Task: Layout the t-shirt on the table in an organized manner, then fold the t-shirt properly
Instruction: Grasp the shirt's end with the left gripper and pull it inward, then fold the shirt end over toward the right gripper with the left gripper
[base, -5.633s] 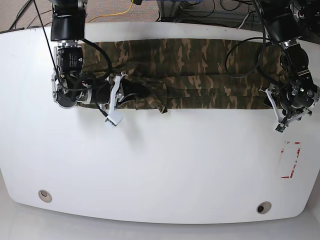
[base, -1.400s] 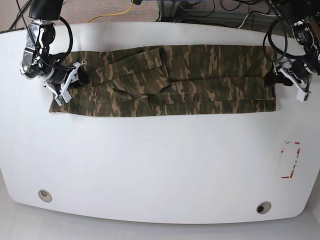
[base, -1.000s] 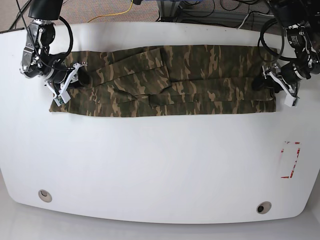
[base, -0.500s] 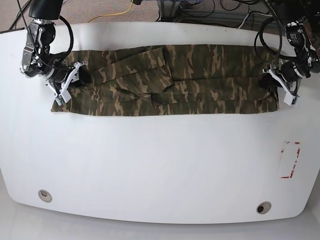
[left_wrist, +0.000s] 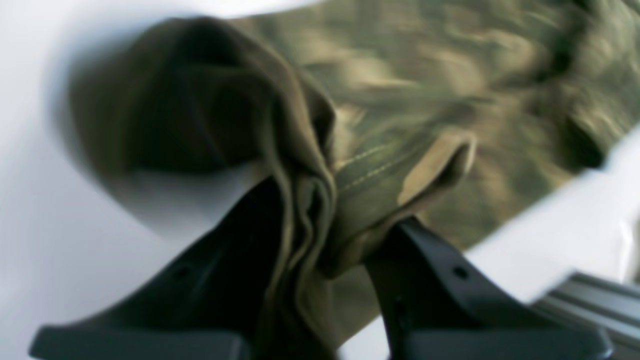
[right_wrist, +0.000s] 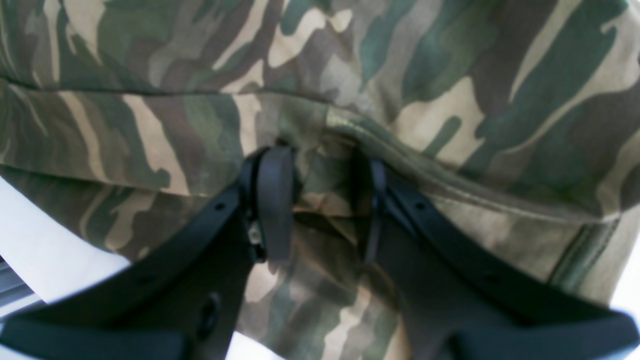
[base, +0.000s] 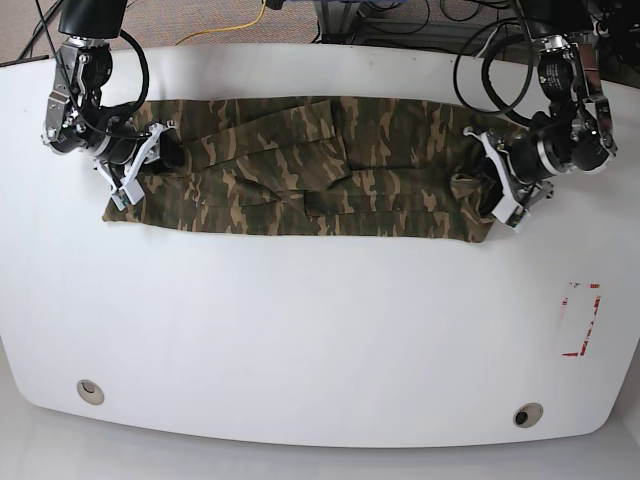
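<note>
White table (base: 300, 330), both jaws apparently clamping t-shirt (base: 300, 170)

Light falls bright and even from above on the large glossy white tabletop (base: 320, 330), which shows only soft sheen and short, faint shadows along the edge of the camouflage cotton t-shirt (base: 300, 180). The base view is sharp, with the table's edges bowed by wide-angle distortion. The left wrist view is heavily blurred: the cloth (left_wrist: 400, 100) smears into streaks and the white surface washes out. The right wrist view is clearer at the fabric (right_wrist: 450, 75), softer toward the lower corners.
</note>
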